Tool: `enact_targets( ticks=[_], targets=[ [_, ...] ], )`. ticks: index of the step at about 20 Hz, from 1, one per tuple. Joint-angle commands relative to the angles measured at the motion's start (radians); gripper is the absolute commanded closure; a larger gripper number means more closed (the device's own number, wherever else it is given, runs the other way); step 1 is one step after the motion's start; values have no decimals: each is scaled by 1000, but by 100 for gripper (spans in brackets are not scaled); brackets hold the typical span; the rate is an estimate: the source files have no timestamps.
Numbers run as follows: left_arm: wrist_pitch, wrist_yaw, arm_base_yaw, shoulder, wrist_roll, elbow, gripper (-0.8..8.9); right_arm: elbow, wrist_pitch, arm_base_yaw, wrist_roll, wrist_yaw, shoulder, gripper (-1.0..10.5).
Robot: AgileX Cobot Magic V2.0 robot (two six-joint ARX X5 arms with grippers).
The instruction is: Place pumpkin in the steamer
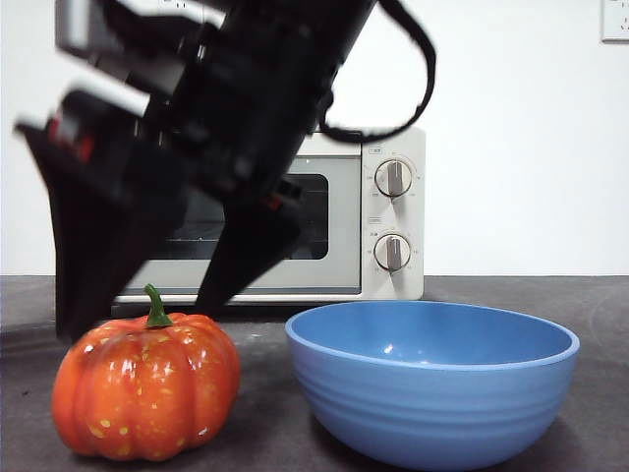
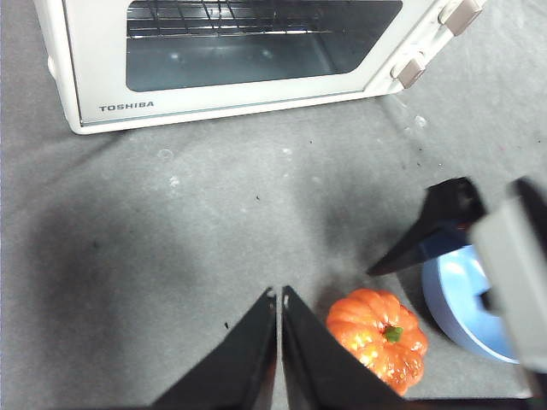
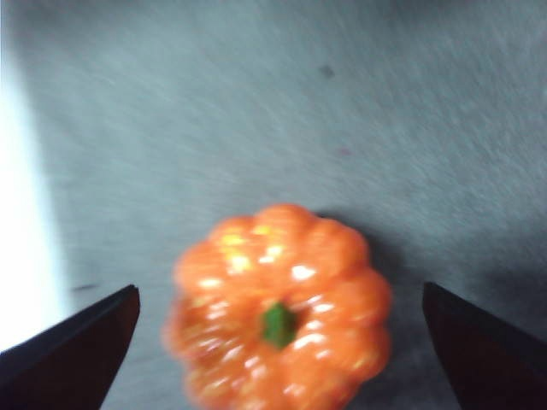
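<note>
The orange pumpkin (image 1: 145, 388) with a green stem sits on the dark table at the front left, clear of the cream-white steamer (image 1: 344, 265) standing behind it. My right gripper (image 1: 142, 315) hangs just above the pumpkin (image 3: 278, 307), open, with one black jaw on each side and neither touching it. My left gripper (image 2: 279, 295) is shut on nothing and held high over the table, looking down on the pumpkin (image 2: 378, 335) and the steamer (image 2: 214, 101). A wire rack shows behind the steamer's dark window.
A wide blue ribbed bowl (image 1: 432, 393) stands close to the right of the pumpkin, at the table's front. Bare grey table lies between the pumpkin and the steamer. The steamer's two knobs (image 1: 393, 179) are on its right side.
</note>
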Motion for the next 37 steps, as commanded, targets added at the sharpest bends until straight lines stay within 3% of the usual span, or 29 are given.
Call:
enact_targets(
  ticks=[1,13,21,27,37],
  targets=[
    [8,2,-4,6,17,18,798,18,16,18,-10,18,45,405],
    [8,2,-10,5,17,18,798,18,-10,19,-8,31,77,408],
    [8,2,-10,5,17,18,798,18,-32,21,0,30,77,547],
    [8,2,-10,5,17,18,798,22,-32,21,2,34,62,561],
    [8,2,-10,5,17,18,798,182,-181,7,21,41,-79,560]
  ],
)
